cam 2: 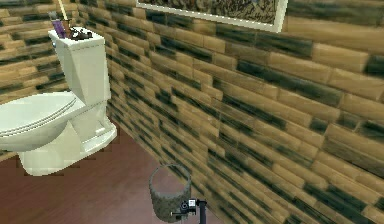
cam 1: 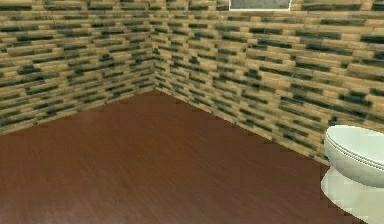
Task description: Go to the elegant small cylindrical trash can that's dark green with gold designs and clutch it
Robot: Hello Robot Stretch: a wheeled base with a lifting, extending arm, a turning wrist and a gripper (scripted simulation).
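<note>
A small dark cylindrical can (cam 2: 168, 188) stands on the brown floor by the foot of the brick wall, low in the arm side view's middle. Its colour reads as dark grey-green and I cannot make out any gold designs. The gripper (cam 2: 181, 211) shows at the bottom edge, right at the can's lower right side, with small white squares (cam 2: 190, 206) beside it. The can stands on the floor at the gripper's far end, so I cannot tell whether it holds anything, or whether it touches the can.
A white toilet (cam 2: 55, 110) stands at the arm side view's left, with small dark items (cam 2: 75, 34) on its tank, and shows again as a toilet (cam 1: 356, 158) at the forward view's right edge. Brick walls (cam 1: 90, 50) meet in a corner ahead. Bare wooden floor (cam 1: 150, 160) lies ahead. A framed picture (cam 2: 215, 10) hangs above.
</note>
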